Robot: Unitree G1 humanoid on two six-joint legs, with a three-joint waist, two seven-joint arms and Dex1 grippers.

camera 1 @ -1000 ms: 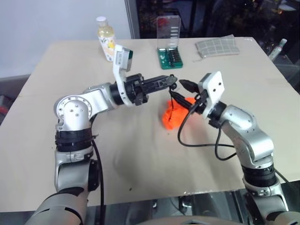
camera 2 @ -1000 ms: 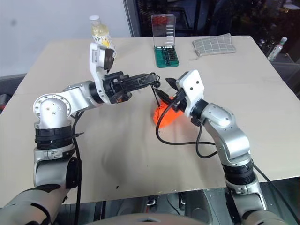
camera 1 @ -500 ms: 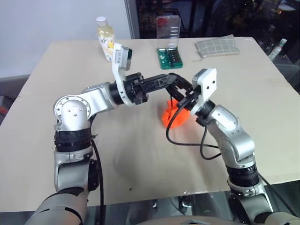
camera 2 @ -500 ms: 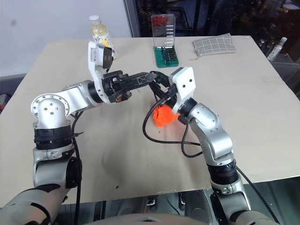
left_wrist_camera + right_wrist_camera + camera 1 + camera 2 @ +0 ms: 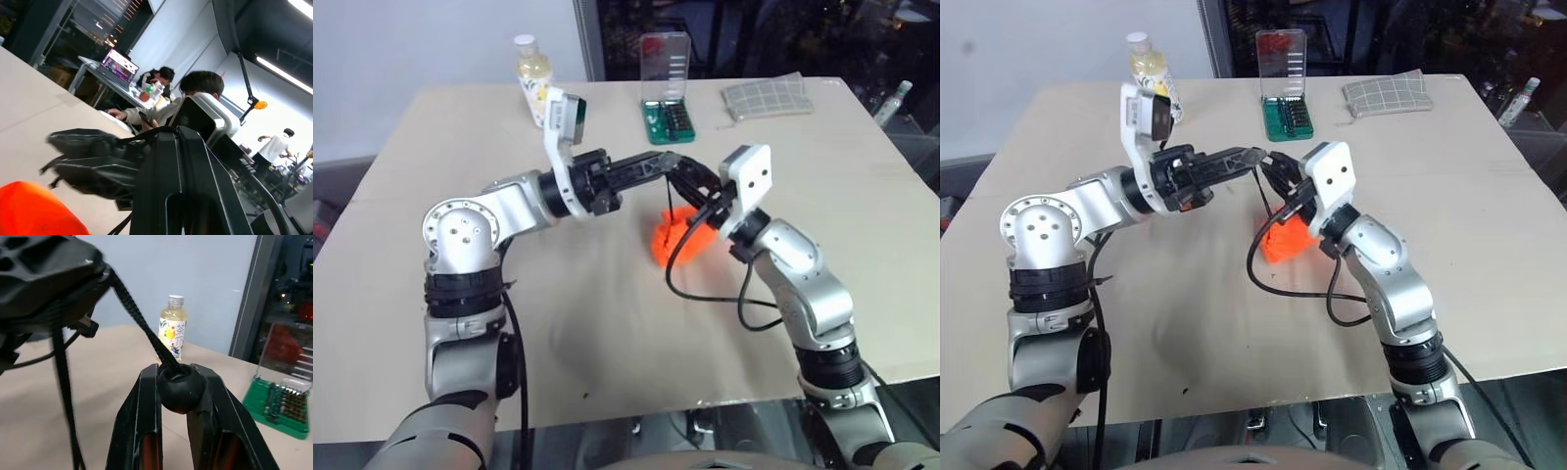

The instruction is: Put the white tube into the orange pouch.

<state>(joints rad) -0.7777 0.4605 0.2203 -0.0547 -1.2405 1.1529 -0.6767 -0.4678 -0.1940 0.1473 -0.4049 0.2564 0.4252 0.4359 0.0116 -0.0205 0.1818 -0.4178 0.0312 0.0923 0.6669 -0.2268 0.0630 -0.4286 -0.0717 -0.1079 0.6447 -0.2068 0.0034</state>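
Pouch (image 5: 676,240) under both grippers' tips

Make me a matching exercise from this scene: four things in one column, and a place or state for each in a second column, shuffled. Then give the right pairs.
Things:
1. orange pouch
2. bottle of yellowish liquid
3. green bit set
4. grey checked pouch

Places or states:
A. lying at the far right of the table
B. under the two grippers, mid-table
C. standing at the far left edge
D. at the far edge in the middle, clear lid raised

Pairs: 1-B, 2-C, 3-D, 4-A
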